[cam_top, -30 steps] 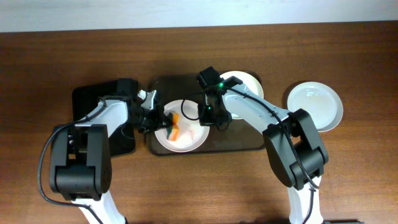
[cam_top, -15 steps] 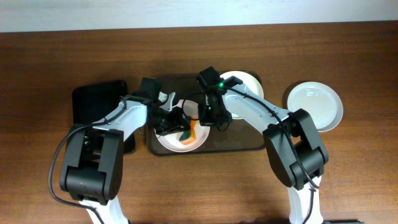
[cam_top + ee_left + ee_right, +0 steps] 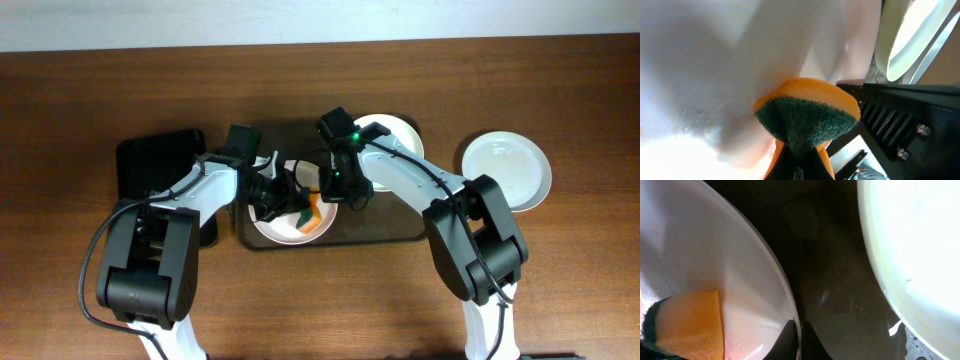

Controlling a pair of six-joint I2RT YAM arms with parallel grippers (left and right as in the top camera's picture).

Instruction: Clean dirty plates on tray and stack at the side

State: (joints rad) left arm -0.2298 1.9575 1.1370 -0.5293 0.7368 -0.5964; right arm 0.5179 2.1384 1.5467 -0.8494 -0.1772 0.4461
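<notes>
A white plate (image 3: 285, 228) lies on the left half of the dark brown tray (image 3: 385, 225). My left gripper (image 3: 292, 200) is shut on an orange sponge with a green scouring face (image 3: 313, 216), pressed onto the plate's inside (image 3: 715, 60). Seen from the left wrist, the sponge (image 3: 807, 117) bulges out from the gripper (image 3: 797, 167). My right gripper (image 3: 800, 332) is shut on this plate's right rim (image 3: 782, 285), also visible from above (image 3: 335, 192). A second plate (image 3: 392, 135) sits at the tray's back right. A third plate (image 3: 506, 170) rests on the table to the right.
A smaller black tray (image 3: 155, 165) lies left of the brown one, under my left arm. The two arms meet closely over the left plate. Bare tray floor (image 3: 825, 255) separates the held plate from the back-right plate (image 3: 920, 255).
My left gripper has carried the sponge from the plate's left rim rightward across it, toward the right gripper. The right arm has stayed put on the rim.
</notes>
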